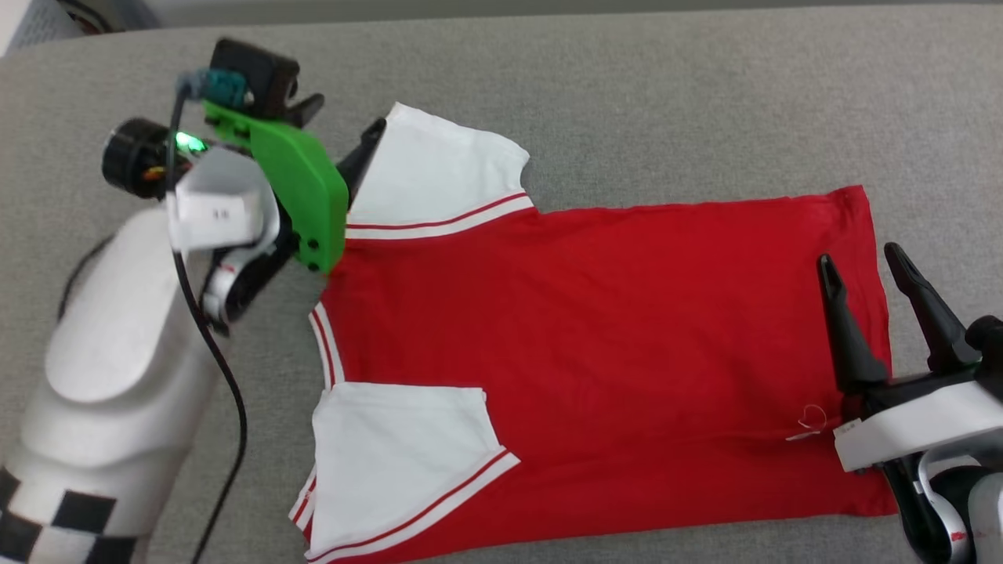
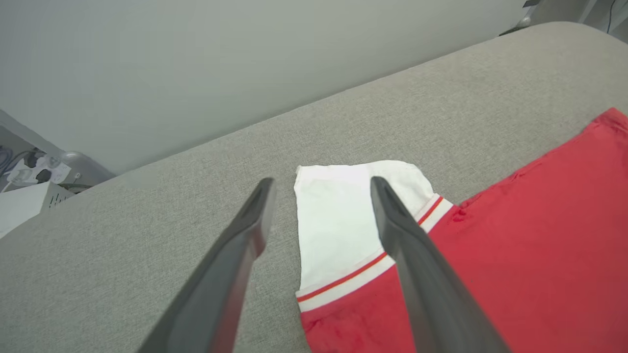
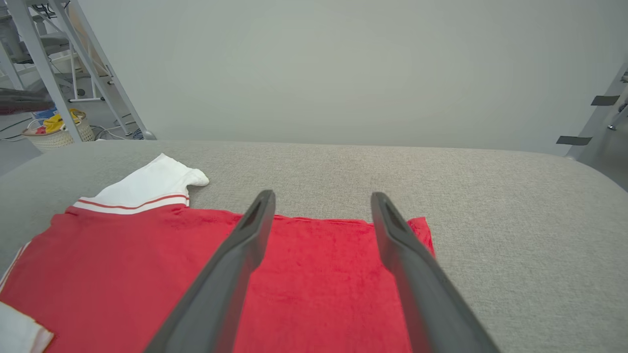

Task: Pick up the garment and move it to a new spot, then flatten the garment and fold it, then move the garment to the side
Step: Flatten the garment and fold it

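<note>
Currently your left gripper (image 2: 322, 184) stands wide, fingers straddling the edge of the red jersey (image 1: 595, 313) at its far white sleeve (image 1: 439, 180). Your right gripper (image 1: 858, 257), equally wide, sits over the hem (image 1: 871, 227); neither holds cloth.

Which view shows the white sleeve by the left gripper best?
Left wrist view: the sleeve lies close and sharp between the fingers of the left gripper. Head view hides its edge behind that gripper; right wrist view shows it small, far left.
</note>
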### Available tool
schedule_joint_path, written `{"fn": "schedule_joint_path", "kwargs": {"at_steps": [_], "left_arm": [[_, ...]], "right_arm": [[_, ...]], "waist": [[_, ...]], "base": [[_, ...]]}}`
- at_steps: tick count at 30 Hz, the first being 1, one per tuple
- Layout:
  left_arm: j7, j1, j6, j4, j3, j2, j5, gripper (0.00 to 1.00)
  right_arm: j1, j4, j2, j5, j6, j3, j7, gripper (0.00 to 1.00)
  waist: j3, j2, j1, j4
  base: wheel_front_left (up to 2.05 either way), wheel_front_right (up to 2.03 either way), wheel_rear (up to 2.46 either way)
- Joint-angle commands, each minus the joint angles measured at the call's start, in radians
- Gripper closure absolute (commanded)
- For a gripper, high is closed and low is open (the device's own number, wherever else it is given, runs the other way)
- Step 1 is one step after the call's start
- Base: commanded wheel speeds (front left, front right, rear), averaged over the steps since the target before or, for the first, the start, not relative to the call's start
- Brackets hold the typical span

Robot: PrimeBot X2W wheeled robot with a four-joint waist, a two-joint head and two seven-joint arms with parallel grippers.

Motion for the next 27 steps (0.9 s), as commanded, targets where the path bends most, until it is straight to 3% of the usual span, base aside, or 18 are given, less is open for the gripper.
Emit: {"fn": "schedule_joint_path", "kwargs": {"at_steps": [1,7,12,27], "left_arm": [[0.055,-0.062,-0.002,0.026,-0.016,0.019,-0.032,0.0],[0.282,-0.251,-0.003,0.141,-0.087,0.082,-0.121,0.0],[0.368,-0.346,-0.003,0.246,-0.11,0.105,-0.143,0.0],[0.343,-0.407,0.001,0.5,-0.134,0.117,-0.122,0.01]], "right_arm": [[-0.027,-0.003,0.008,-0.005,-0.001,0.008,-0.011,0.0],[-0.065,0.004,0.023,-0.009,-0.001,0.046,-0.038,0.0],[-0.092,0.011,0.03,-0.011,-0.001,0.069,-0.057,0.0],[-0.114,0.027,0.034,-0.009,-0.001,0.087,-0.081,0.0]], "waist": [[0.103,0.0,0.0,-0.079],[0.17,0.0,0.0,-0.132],[0.208,0.0,0.0,-0.165],[0.25,0.0,0.0,-0.207]], "base": [[0.0,0.0,0.0],[0.0,0.0,0.0],[0.0,0.0,0.0],[0.0,0.0,0.0]]}}
